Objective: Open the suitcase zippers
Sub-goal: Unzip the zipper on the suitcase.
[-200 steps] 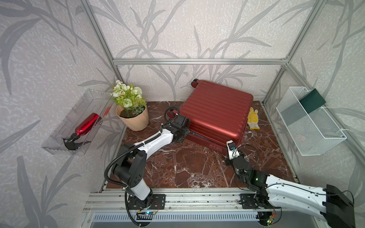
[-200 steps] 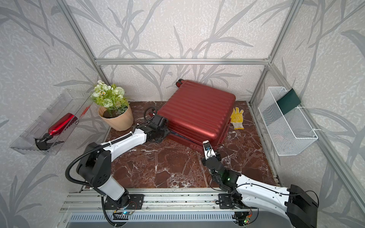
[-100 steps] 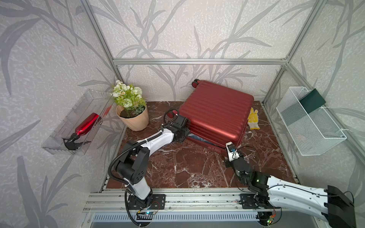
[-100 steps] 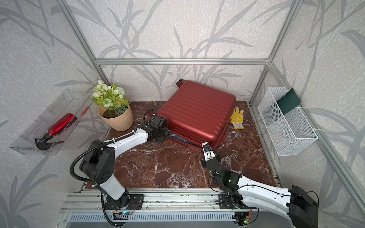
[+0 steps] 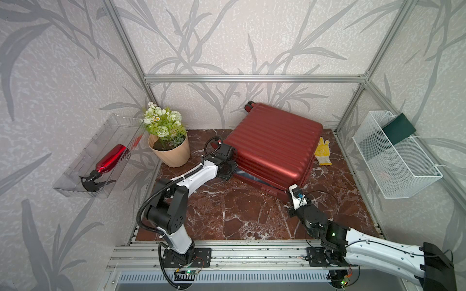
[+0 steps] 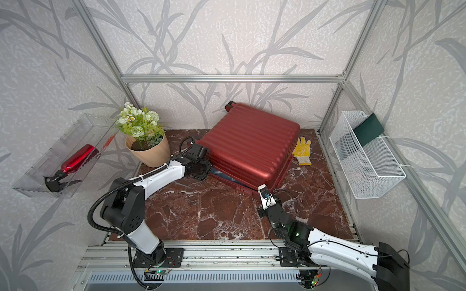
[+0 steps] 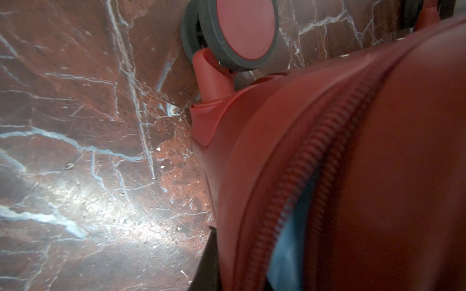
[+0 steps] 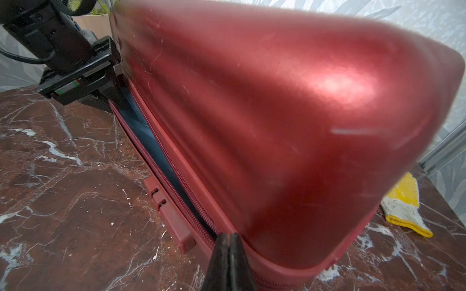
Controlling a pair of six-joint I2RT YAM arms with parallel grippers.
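Left end effector (image 5: 233, 171) at suitcase (image 5: 274, 143) corner, zippers (image 8: 174, 191) gaping wider than before

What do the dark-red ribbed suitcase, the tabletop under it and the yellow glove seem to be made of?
The dark-red ribbed suitcase looks like hard plastic with a metallic gloss: sharp highlights, fine scratches. The reddish-brown tabletop looks like polished marble or a marble-print surface: white veins, soft glare. The yellow glove seems knitted fabric: matte, grainy weave.
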